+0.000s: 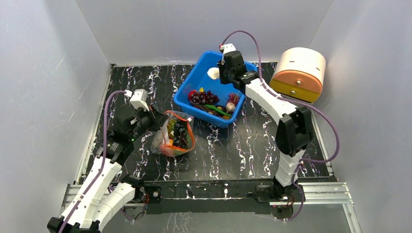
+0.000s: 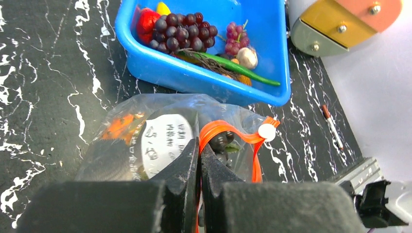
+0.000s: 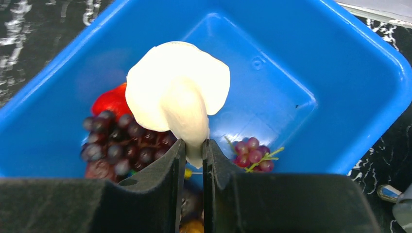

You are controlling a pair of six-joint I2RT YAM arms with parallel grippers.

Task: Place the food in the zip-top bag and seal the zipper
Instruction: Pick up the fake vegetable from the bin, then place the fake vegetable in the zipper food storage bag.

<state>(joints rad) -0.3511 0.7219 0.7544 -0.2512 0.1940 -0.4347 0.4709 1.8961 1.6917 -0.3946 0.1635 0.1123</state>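
White-walled booth with a glossy black, white-veined table (image 1: pixel 252 145); on it a rigid blue plastic bin (image 1: pixel 194 77), near it a clear crinkly zip-top bag (image 1: pixel 172 133), part-filled and mouth gaping, while beaded dark purple grape bunches (image 2: pixel 182 31) lie in the bin. Left claw (image 2: pixel 199 145) is clamped on the bag's thin orange-red zipper strip (image 2: pixel 233 130); right claw (image 3: pixel 194 150), above the bin, pinches a smooth white mushroom-shaped toy (image 3: pixel 177 90) by its stem. Advised: carry it over the mouth and release low, since slick film may fold shut.

One blue bin (image 1: pixel 191 83), one zip-top bag (image 1: pixel 162 139), one white mushroom (image 3: pixel 179 94), one pen (image 2: pixel 332 125).
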